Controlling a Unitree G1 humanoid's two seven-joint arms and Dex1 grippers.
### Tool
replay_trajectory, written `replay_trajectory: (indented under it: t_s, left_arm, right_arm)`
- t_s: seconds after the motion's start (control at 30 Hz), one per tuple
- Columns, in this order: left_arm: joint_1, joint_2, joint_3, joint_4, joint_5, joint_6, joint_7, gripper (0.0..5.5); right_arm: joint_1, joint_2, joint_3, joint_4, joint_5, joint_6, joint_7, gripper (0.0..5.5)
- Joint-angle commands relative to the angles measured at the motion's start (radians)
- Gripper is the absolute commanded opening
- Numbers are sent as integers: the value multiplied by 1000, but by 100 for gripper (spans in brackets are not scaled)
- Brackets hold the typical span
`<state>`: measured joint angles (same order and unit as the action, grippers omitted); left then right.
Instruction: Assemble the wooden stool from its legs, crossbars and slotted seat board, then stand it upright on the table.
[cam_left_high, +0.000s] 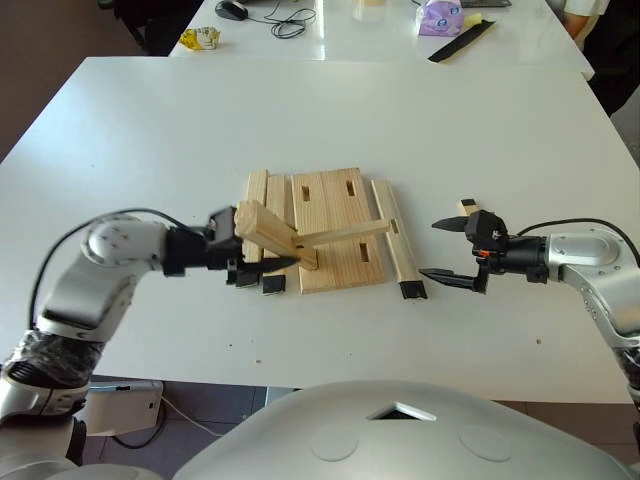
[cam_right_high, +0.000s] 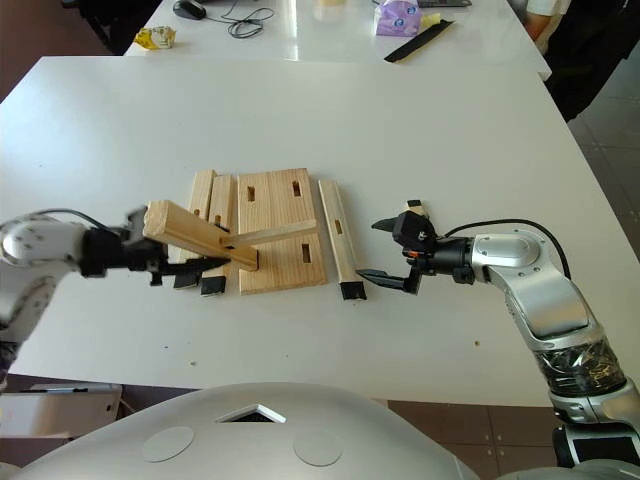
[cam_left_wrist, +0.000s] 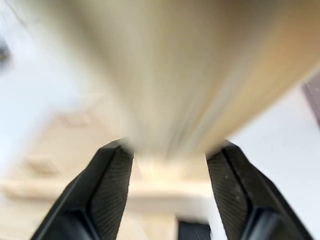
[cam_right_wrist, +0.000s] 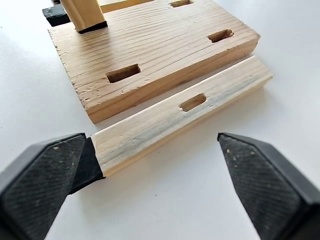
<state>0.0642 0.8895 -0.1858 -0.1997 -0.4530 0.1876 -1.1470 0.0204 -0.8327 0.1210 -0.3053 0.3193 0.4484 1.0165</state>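
Observation:
The slotted seat board (cam_left_high: 335, 222) lies flat mid-table. My left gripper (cam_left_high: 250, 264) is half open at a tilted wooden leg (cam_left_high: 264, 231); the leg's lower end rests on the board near a slot, and a thin crossbar (cam_left_high: 348, 234) juts from it to the right. In the left wrist view the fingers (cam_left_wrist: 112, 175) stand apart close to that leg (cam_left_wrist: 175, 75). Two more legs (cam_left_high: 266, 192) lie along the board's left edge. Another slotted leg (cam_left_high: 393, 232) with a black foot cap lies along the right edge. My right gripper (cam_left_high: 447, 250) is open just right of it, low over the table, only one fingertip near the capped end (cam_right_wrist: 185, 107).
A small wooden piece (cam_left_high: 467, 207) lies just behind the right gripper. A second white table (cam_left_high: 400, 45) at the back carries a mouse, cables, a purple bag and a yellow wrapper. White tabletop (cam_left_high: 150, 130) stretches bare around the parts.

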Motion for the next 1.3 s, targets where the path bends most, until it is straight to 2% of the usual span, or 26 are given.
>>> replay_trajectory:
  t_s: [0.03, 0.2, 0.27, 0.43, 0.57, 0.67, 0.77, 0.9, 0.97, 1.03, 1.13, 1.3]
  left_arm:
    - [-10, -24, 6, 13, 52, -15, 19, 318]
    - [-24, -59, 42, 63, 95, -70, 50, 400]
    - [-13, -46, 85, 43, 63, -61, 36, 416]
    - [48, 19, 256, -73, -95, 51, -15, 416]
    - [77, 35, 381, -108, -180, 182, 41, 416]
    - [75, 5, 445, -117, -223, 279, 135, 416]
    - [69, -36, 447, -144, -214, 386, 286, 416]
    - [102, -98, 390, -226, -158, 556, 523, 416]
    - [115, -119, 362, -260, -134, 693, 640, 416]
    - [92, -177, 410, -254, -202, 881, 730, 416]
    - [70, -214, 443, -262, -206, 1002, 804, 416]
    - [39, -212, 408, -335, -225, 1096, 817, 416]
  right_arm:
    - [-9, 0, 7, -7, -10, 6, -2, 489]
    - [-6, -2, 6, -8, -13, 5, 3, 489]
    - [4, -5, 1, -11, -12, 3, 3, 489]
    - [49, -13, -20, -28, -12, -1, -8, 489]
    - [84, -13, -48, -34, -13, -7, -27, 489]
    - [107, -10, -85, -46, 3, 5, -42, 489]
    - [134, -4, -95, -61, 0, 5, -55, 489]
    - [140, 6, -102, -73, 4, 14, -68, 489]
    - [143, 7, -107, -72, 5, 13, -72, 489]
    - [150, 8, -112, -73, 6, 13, -77, 489]
    - [165, 14, -114, -84, 7, 16, -88, 489]
    - [194, 32, -107, -104, 2, 18, -114, 489]
